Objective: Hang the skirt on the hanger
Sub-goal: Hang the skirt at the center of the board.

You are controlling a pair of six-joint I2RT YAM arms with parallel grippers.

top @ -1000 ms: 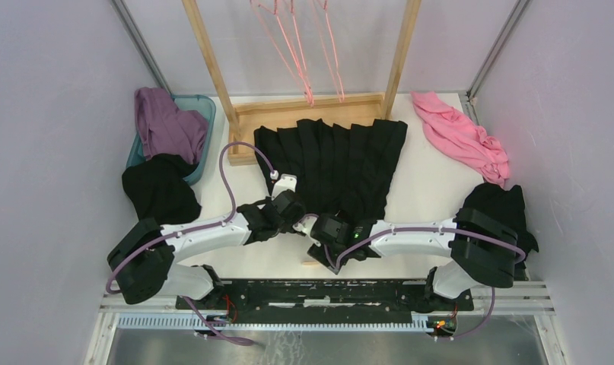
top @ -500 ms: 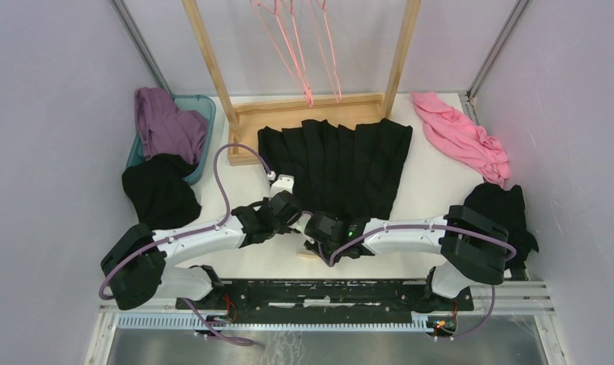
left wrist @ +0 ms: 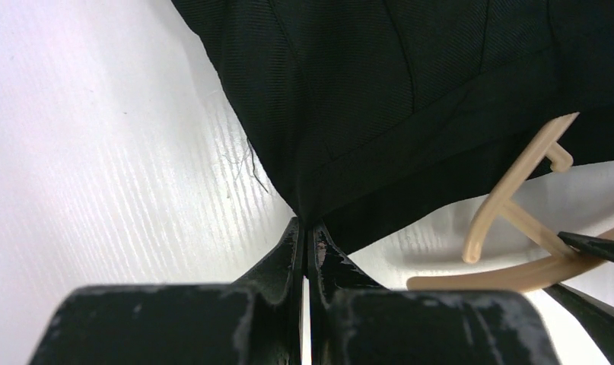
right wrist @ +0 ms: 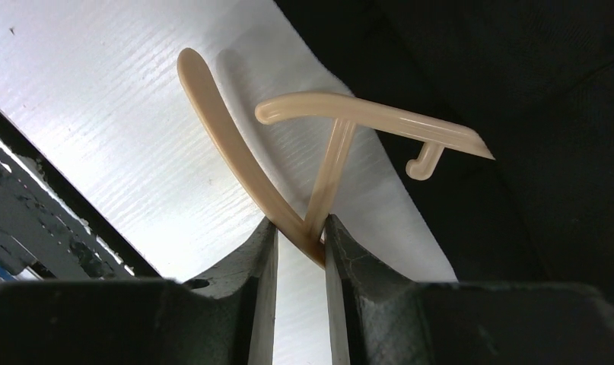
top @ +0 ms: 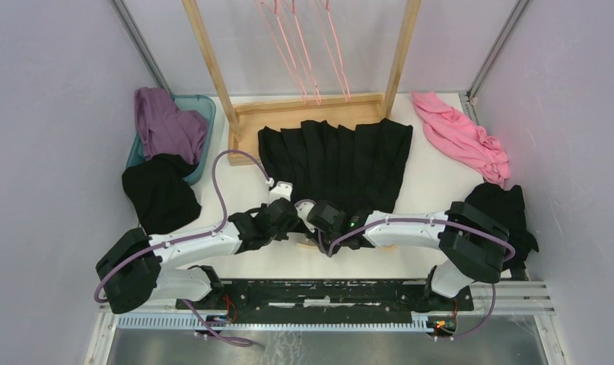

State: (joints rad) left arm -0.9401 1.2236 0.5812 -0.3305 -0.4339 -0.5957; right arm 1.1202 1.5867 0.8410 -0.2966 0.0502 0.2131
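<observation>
Left gripper (left wrist: 307,228): fingers pinched tight on the skirt (left wrist: 410,68), at the near-left corner of its waistband.

Right gripper (right wrist: 300,228): fingers clamped on the hanger (right wrist: 330,171) where the hook stem meets the arms. The hanger sits just off the skirt's near edge, tilted. One arm tip reaches over the waistband fabric, but I can't tell if it is inside the waist or only lying on it.

The skirt lies flat on the table (left wrist: 98,152), pleats fanned, waist toward the arm bases. The wooden rack (top: 303,114) sits just past its hem.

Step, as judged: getting the first hanger arm into the waist opening. Hanging on the rack is not yet started.

Next move probably needs the left pinch to lift only the top waistband layer. The right gripper would then slide the hanger arm sideways into that gap, keeping the hanger level so the tip doesn't snag.
</observation>
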